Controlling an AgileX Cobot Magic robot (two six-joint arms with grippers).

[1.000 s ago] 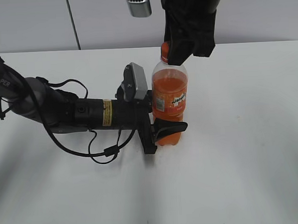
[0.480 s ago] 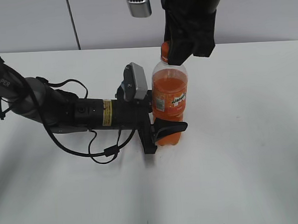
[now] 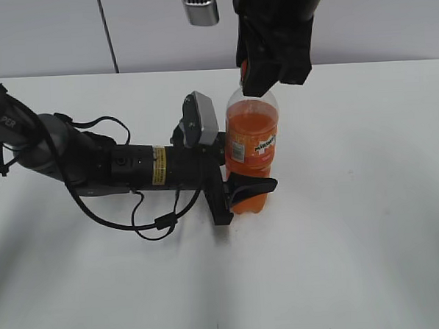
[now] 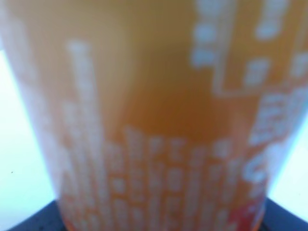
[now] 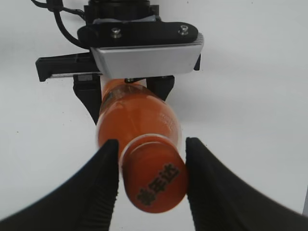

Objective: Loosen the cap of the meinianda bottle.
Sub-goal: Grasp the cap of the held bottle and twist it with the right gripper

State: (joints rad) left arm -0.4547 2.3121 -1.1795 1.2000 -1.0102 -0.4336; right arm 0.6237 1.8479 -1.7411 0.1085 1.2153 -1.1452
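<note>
Since a second before, the right gripper (image 5: 149,185) had stayed level with the bottle's cap and its fingers had spread a little, so that in the right wrist view a thin gap showed between each black ribbed finger (image 5: 103,187) and the cap (image 5: 155,180). The fingers stood on either side of the cap, apart from it and gripping nothing. The cap was round and orange with dark print on top, and it sat on the neck of the meinianda bottle (image 3: 253,152).

The bottle stood upright on the white table (image 3: 356,238), near the middle of the exterior view, and had stayed where it was. It was clear plastic, filled with orange drink, with an orange label around its middle.

The left gripper (image 3: 239,187) came in from the left, lying low along the table, and was clamped around the lower body of the bottle, one black finger (image 3: 251,185) curving across the front below the label. Its arm had not moved. In the left wrist view the bottle's label (image 4: 159,125) filled nearly the whole picture, blurred orange with white print, too close to read.

In the exterior view the right arm (image 3: 275,29) hung down from above, and its dark housing hid the cap.
</note>
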